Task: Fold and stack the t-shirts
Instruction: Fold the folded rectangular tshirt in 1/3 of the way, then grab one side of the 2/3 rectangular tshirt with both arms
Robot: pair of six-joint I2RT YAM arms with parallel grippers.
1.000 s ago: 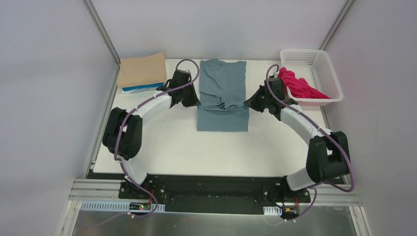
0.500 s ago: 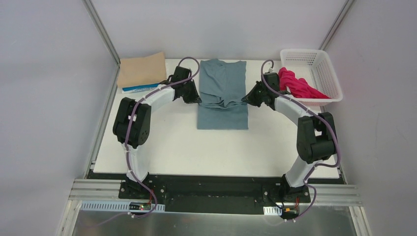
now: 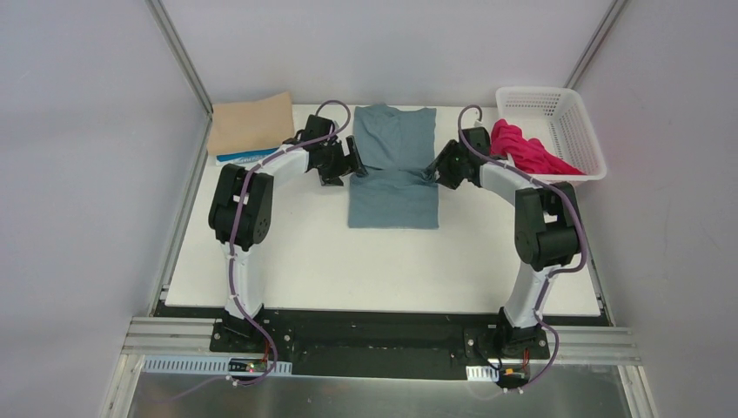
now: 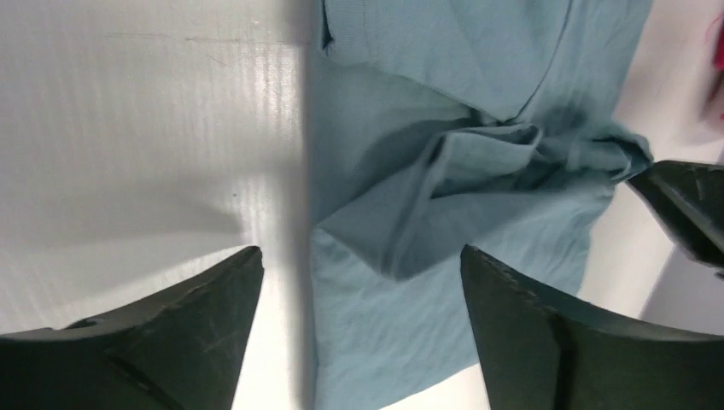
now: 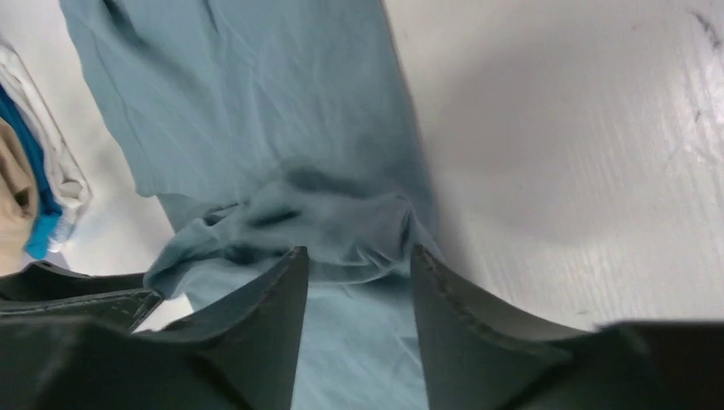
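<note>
Our dusty teal t-shirt (image 3: 393,165) lies flat at the back middle of the white table (image 3: 348,261), with a bunched ridge across its middle. The left gripper (image 4: 360,256) is spread wide over the shirt's left edge and holds nothing. The right gripper (image 5: 354,254) is parted less, at the ridge's right end, and it isn't pinching cloth. The tan tee (image 3: 252,124) sits folded back-left, and the magenta tee (image 3: 526,150) is in the white basket (image 3: 566,109). Around the table we've got pale walls (image 3: 383,43) and aluminium posts (image 3: 178,57).
</note>
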